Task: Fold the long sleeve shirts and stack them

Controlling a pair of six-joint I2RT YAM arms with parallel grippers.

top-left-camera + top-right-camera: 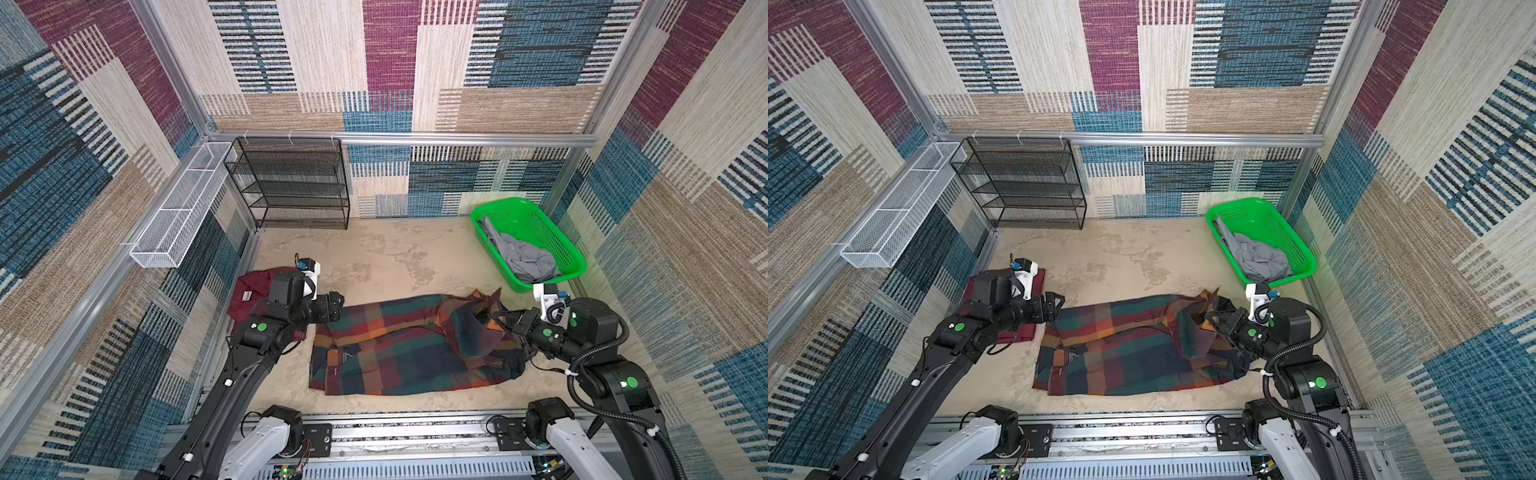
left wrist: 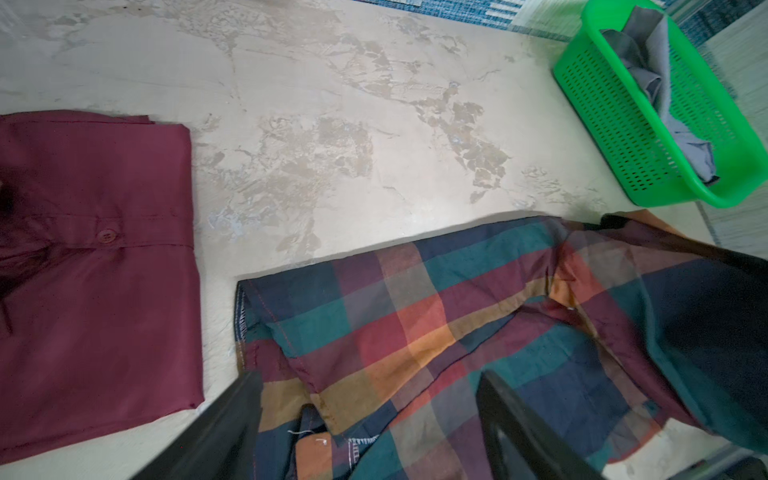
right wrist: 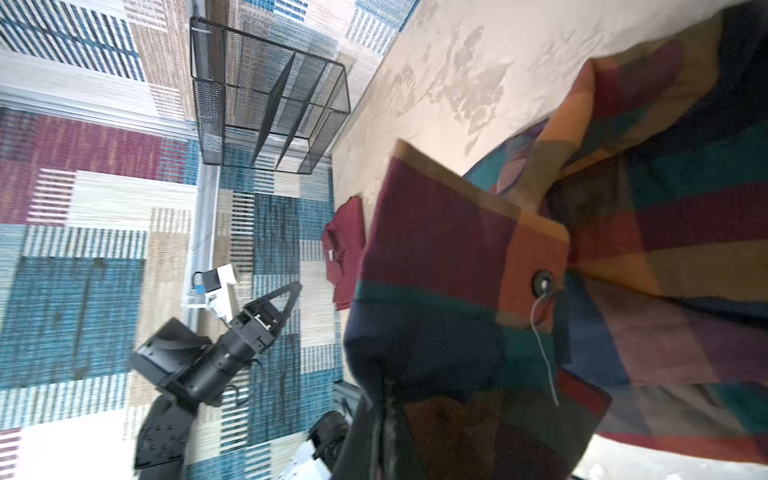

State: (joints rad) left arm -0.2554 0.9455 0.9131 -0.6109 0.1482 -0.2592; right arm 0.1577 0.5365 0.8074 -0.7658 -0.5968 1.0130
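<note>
from my station i see the plaid shirt (image 1: 399, 345) (image 1: 1133, 345) spread lengthwise across the near half of the table (image 1: 374, 257), mostly flat, with its right end bunched and lifted off the surface. the right claw (image 1: 496, 318) (image 1: 1210, 318) sits at that raised bunch with its fingers together, pinching plaid fabric. in the right wrist view the cloth (image 3: 457, 257) drapes over the fingers and hides them, and a dark button with a loose thread shows on an orange patch. the left claw (image 1: 340, 306) (image 1: 1059, 308) is at the shirt's left edge with its fingers well apart and nothing between them. in the left wrist view the two dark fingers (image 2: 232, 415) straddle the hemmed corner of the plaid (image 2: 436, 332), but i cannot tell whether they touch it. the maroon shirt (image 1: 247, 309) (image 2: 95, 282) lies folded just beside the plaid one on its left, partly under the left arm in both top views, with a small white label showing. the grey shirt (image 1: 523, 257) (image 2: 660, 83) is crumpled inside the green basket (image 1: 511, 200) (image 2: 615, 124) at the far right of the table. a black wire rack (image 1: 291, 183) stands against the back wall on the left.
</note>
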